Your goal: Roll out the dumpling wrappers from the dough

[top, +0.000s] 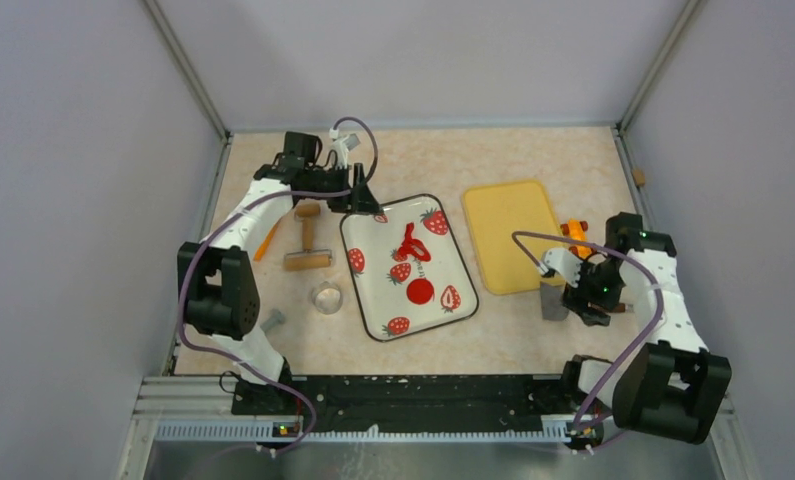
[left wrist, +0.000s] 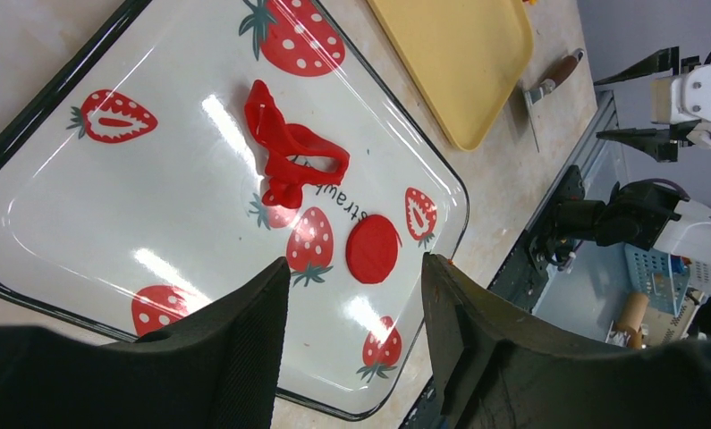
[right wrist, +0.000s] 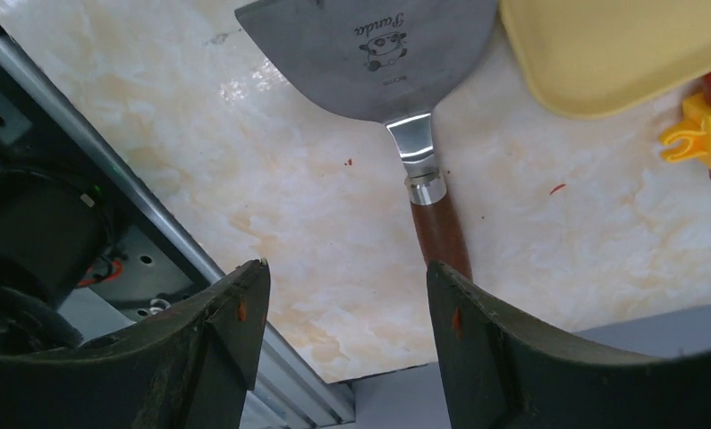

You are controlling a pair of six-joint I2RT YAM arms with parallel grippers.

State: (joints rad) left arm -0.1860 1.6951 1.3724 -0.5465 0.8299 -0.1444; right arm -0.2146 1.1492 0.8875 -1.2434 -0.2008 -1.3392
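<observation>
The right claw (right wrist: 347, 290) stands open over the handle of the scraper (right wrist: 369, 54), gripping nothing; the left claw (left wrist: 356, 273) hangs open, empty. Next, probably: close squarely on that handle to lift the dumpling wrapper (left wrist: 373, 249).

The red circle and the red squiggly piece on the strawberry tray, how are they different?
The dumpling wrapper is a neat round disc, but the dough is a ragged, twisted scrap with holes in it. The dumpling wrapper lies flat and smooth, while the dough has raised, folded loops. The dumpling wrapper is small, and the dough spreads wider. Both are the same bright red, and both lie on the tray.
</observation>
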